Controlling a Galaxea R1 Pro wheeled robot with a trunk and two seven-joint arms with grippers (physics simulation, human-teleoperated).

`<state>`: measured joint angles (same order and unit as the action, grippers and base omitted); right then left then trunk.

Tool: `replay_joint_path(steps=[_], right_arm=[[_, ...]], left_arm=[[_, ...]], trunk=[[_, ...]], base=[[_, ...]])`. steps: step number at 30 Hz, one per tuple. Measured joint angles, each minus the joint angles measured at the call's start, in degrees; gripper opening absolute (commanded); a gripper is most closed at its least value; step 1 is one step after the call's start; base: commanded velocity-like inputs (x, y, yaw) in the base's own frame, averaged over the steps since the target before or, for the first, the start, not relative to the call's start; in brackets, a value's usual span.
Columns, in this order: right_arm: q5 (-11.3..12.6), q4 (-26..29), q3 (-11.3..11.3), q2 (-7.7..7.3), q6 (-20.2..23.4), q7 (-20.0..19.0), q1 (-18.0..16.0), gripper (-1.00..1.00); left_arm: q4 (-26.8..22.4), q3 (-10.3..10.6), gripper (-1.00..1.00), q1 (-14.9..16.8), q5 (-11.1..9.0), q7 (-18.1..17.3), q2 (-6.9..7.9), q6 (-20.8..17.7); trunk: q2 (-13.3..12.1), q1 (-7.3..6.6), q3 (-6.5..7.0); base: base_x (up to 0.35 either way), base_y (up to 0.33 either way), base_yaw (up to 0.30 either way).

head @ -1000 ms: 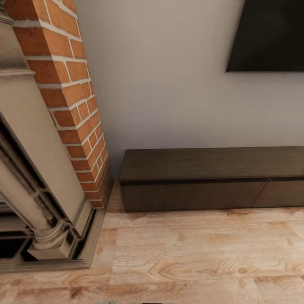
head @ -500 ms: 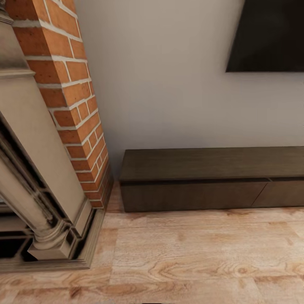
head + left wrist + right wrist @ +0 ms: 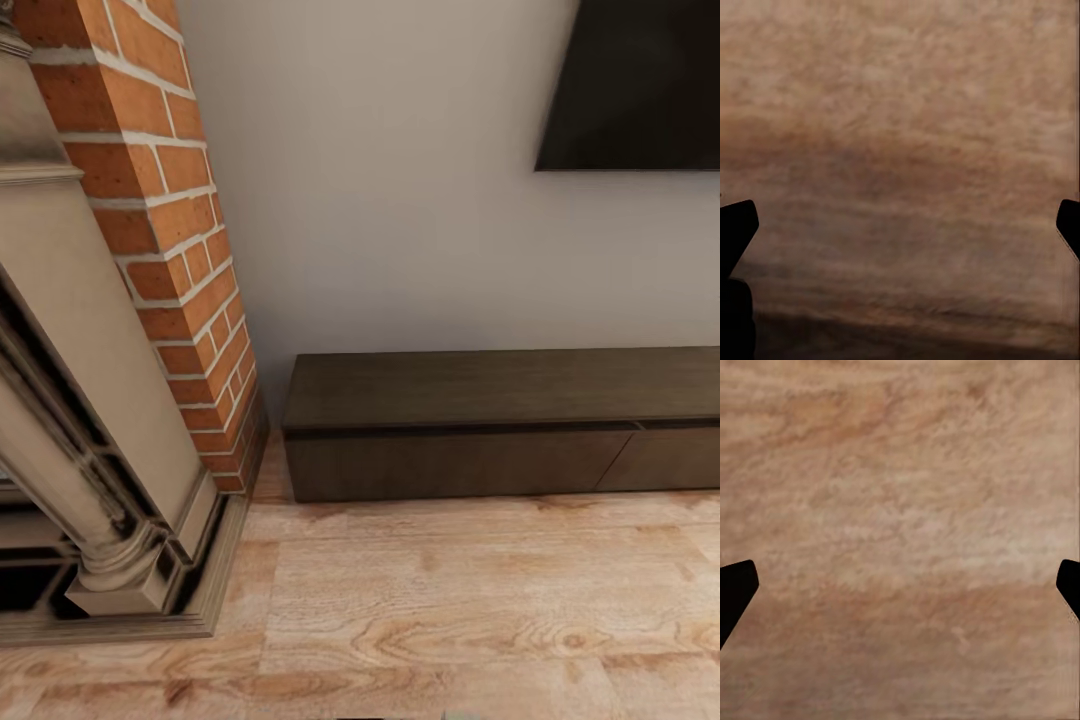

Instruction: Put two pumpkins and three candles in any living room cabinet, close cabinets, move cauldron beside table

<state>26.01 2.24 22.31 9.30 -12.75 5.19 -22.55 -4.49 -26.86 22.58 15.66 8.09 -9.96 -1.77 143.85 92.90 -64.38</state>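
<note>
Light wood planks make the floor (image 3: pixel 450 620), the biggest thing here, and it runs right up to the cabinet (image 3: pixel 460 440). The cabinet is long, low and dark brown. It lies against the grey wall (image 3: pixel 400 200), with its long side going along the wall and its flat drawer fronts facing out into the room. The drawers look shut, and nothing sits on its top. Beside the cabinet's end stands the red-brick fireplace (image 3: pixel 170 230), and above the cabinet hangs a dark screen (image 3: pixel 640 90). I think the job is either just begun or nearly over; I cannot tell which. The left pincer (image 3: pixel 900 232) is wide apart and holds nothing, with floor under it. The right pincer (image 3: pixel 900 592) is wide and empty too, over the floor.
</note>
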Motion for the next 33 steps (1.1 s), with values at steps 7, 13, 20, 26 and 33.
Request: replay_joint_path(steps=[7, 13, 20, 26, 33], right_arm=[[-0.5, 2.2, 0.0, -2.16, 1.8, -0.1, 0.0, 1.00], [-2.4, 4.2, -0.1, -4.09, 3.8, 1.8, -0.2, 1.00], [-4.8, 6.4, -0.1, -6.33, 6.0, 4.1, -2.1, 1.00], [-6.8, 8.4, 0.0, -8.05, 8.0, 6.0, -4.0, 1.00], [-44.4, 22.7, 0.3, -6.63, 23.4, 23.8, -5.7, 1.00]], left_arm=[[-2.2, 0.3, 1.00, 0.0, -1.0, -1.8, 0.01, -2.1], [-4.1, 1.2, 1.00, 0.0, -2.8, -3.7, 0.01, -4.0], [-6.4, 3.5, 1.00, 0.0, -4.2, -5.9, 0.02, -6.3], [-8.3, 5.1, 1.00, 0.0, -6.2, -7.8, 0.02, -8.2], [-25.8, 7.0, 1.00, -0.1, -7.4, -21.0, 0.04, -34.0]], trunk=[[0.0, 0.00, 0.00], [0.0, 0.00, 0.00], [0.0, 0.00, 0.00], [0.0, 0.00, 0.00], [0.0, 0.00, 0.00]], base=[[0.000, 0.000, 0.000], [0.000, 0.000, 0.000], [0.000, 0.000, 0.000], [0.000, 0.000, 0.000], [0.000, 0.000, 0.000]])
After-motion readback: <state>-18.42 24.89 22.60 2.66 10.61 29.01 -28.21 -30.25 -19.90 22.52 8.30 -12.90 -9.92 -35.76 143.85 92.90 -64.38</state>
